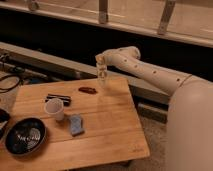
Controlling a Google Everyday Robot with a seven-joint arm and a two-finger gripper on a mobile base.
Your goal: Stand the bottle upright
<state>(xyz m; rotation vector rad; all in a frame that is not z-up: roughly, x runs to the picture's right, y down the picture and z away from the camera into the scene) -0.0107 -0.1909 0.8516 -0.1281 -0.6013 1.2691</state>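
Hanging upright from the end effector (102, 70), the slim pale bottle (102, 76).

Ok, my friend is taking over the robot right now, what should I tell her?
Gripper: at the table's far edge, at the bottle.
Bottle: upright in the gripper, near the far edge; whether its base touches the wood can't be told.
Done: bottle picked up and turned upright.
Left: set it down, let go, pull the arm away.
Nearby: cup, black bowl, blue sponge.
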